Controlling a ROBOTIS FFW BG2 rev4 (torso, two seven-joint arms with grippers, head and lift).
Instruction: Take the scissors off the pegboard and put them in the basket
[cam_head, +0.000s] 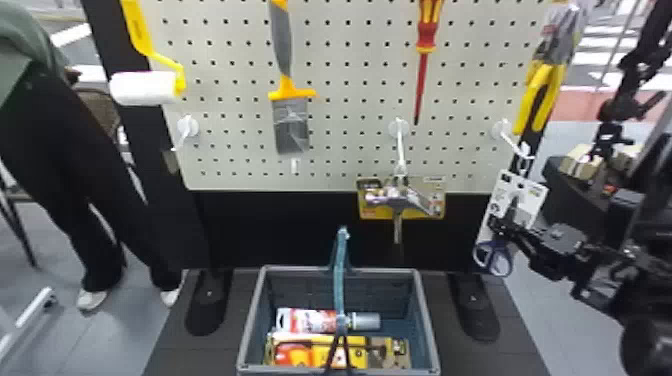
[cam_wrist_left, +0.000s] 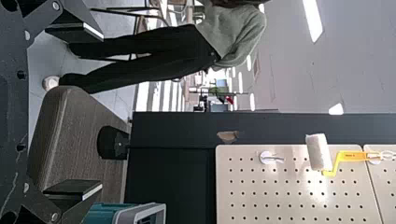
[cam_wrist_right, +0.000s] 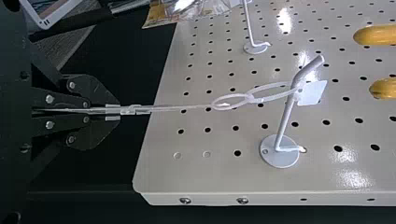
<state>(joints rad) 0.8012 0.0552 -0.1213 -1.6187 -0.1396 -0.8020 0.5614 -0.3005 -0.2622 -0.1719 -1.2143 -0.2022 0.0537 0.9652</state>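
Left gripper (cam_wrist_left: 102, 111): its fingers stand wide apart with nothing between them; it waits on the pegboard's left side, as this work asks only one arm.
Right gripper (cam_wrist_right: 112, 112): it is clenched on the card (cam_head: 532, 195) of the scissors (cam_head: 494, 257), probably because a flat card gives a firmer grasp than the handle rings.
Scissors: on their card, below the right hook, with the rings lowest; they are outside the basket.
Plastic loops (cam_wrist_right: 261, 99): they run from the card to the hook (cam_wrist_right: 285, 116), and the far one appears to be around its rod, so the hanging is not finished.
Hook: it projects from the pegboard (cam_wrist_right: 317, 177) and its end bends, I think to stop goods from slipping; the loop should be led over this end before any pull away.
Basket (cam_head: 250, 320): it stands in front of the pegboard, likely to receive the scissors easily.
Inside, nearer: a yellow and red package (cam_head: 320, 352).
Inside, farther: a white and red package (cam_head: 310, 320) with a grey cylindrical end.
Basket handle (cam_head: 340, 270): raised across the middle; the card could catch on it.
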